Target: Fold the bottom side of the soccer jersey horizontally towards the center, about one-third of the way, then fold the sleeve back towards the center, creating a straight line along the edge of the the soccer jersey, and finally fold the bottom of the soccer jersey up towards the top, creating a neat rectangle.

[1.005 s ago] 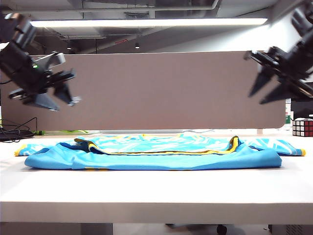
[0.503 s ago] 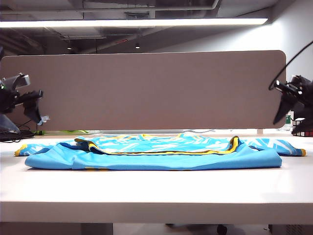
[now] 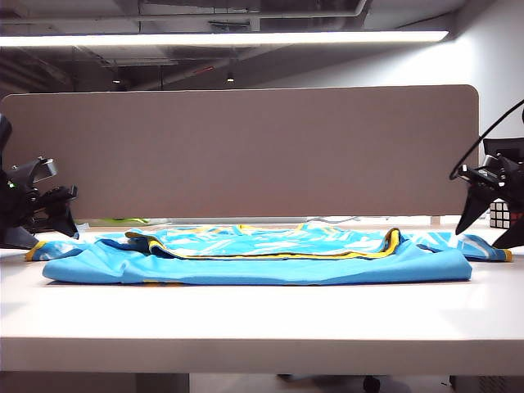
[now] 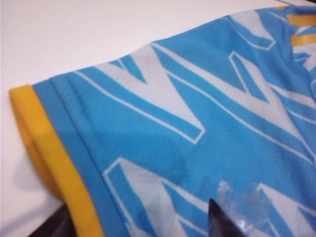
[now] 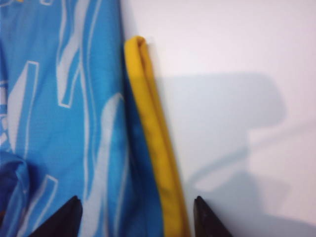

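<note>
The soccer jersey (image 3: 254, 268) lies flat across the table, its plain blue near side folded over the streaked face. A straight yellow-lined edge, the bottom of the soccer jersey (image 3: 270, 255), runs along the fold. My left gripper (image 3: 53, 232) hangs open just over the left sleeve (image 3: 51, 247). In the left wrist view the left gripper (image 4: 140, 222) spans the sleeve (image 4: 163, 123) beside its yellow cuff (image 4: 49, 153). My right gripper (image 3: 483, 232) is open over the right sleeve (image 3: 485, 246). In the right wrist view the right gripper (image 5: 136, 215) straddles that sleeve's yellow cuff (image 5: 150, 143).
A grey partition (image 3: 246, 147) stands behind the white table (image 3: 262, 319). A Rubik's cube (image 3: 506, 214) sits at the far right behind the right gripper. Black cables (image 3: 24, 223) lie at the far left.
Both arms have dropped from high above the table down to the sleeve ends. Both grippers' jaws have spread wider.
</note>
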